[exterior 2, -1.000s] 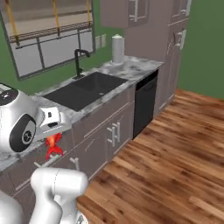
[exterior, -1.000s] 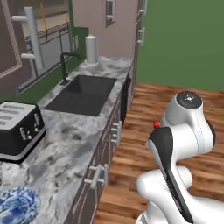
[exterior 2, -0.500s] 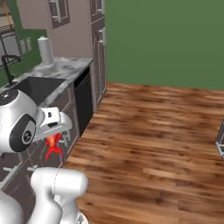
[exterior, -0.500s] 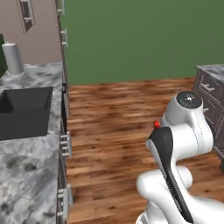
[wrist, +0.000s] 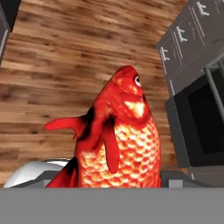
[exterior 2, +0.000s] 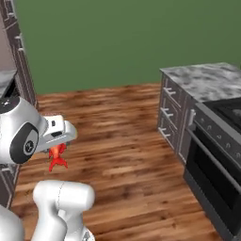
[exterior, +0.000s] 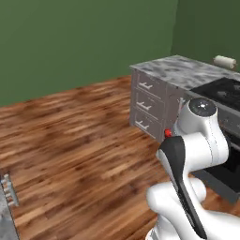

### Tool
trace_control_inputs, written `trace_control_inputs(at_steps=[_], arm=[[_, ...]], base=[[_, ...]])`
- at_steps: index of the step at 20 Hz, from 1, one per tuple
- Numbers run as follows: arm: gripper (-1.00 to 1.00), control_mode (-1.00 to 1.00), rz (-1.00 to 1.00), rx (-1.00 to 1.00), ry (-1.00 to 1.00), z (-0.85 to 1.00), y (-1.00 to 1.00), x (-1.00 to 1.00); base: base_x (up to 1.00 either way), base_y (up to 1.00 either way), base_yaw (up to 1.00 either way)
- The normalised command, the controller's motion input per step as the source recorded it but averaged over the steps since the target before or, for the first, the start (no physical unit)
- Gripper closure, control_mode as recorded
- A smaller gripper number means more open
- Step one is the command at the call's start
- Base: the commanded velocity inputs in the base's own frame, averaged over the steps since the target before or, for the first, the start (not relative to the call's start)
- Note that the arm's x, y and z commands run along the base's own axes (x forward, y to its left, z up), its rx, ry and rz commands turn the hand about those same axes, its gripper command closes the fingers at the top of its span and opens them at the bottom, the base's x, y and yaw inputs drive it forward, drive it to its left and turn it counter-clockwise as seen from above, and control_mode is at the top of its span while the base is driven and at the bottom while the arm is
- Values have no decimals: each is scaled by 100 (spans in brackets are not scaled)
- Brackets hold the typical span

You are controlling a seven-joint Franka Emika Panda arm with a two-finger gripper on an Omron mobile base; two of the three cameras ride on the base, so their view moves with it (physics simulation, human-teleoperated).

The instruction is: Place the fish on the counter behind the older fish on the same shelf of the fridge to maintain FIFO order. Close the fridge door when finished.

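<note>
Presently no fridge in frame: wood floor [exterior 2: 122,122] ahead, a marble-topped cabinet run [exterior 2: 207,80] and black oven [exterior 2: 216,164] off to the right. Carried well above the floor at the gripper [exterior 2: 57,151], jaws partly closed on the fish [wrist: 120,140]. Long axis in line with the fingers, tail pointing outward. Judged: shelf placement waits on the base bringing the fridge into reach.
</note>
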Motion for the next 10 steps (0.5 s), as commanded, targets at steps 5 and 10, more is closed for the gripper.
trace_control_inputs(at_steps=[5, 10], arm=[[100, 100, 0, 0, 0, 0, 0, 0], [100, 100, 0, 0, 0, 0, 0, 0]], base=[[0, -37, -71], [0, -43, -68]])
